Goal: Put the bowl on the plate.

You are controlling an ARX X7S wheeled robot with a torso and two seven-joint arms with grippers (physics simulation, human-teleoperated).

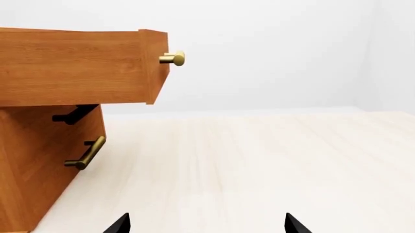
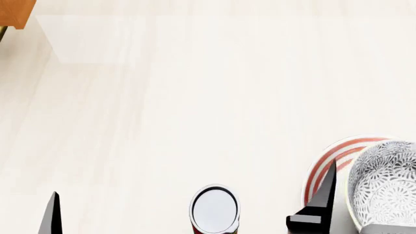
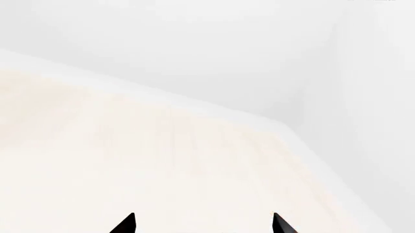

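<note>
Both end effectors, left [image 1: 204, 224] and right [image 3: 202, 223], gape empty; the bowl [image 2: 387, 185] already overlaps the plate [image 2: 331, 161], so a clumsy nudge could slide it off

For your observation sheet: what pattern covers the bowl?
Fine light-grey speckling on white, the bowl; head view.

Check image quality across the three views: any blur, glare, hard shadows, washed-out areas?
Head view: sharp, flat even light, a faint soft-edged darker band across the pale table; bowl pattern and plate rings crisp. Left wrist view: no blur, wood cabinet grain clear, brass knob with a mild highlight. Right wrist view: very washed out, tabletop and wall nearly merge, little contrast.
</note>
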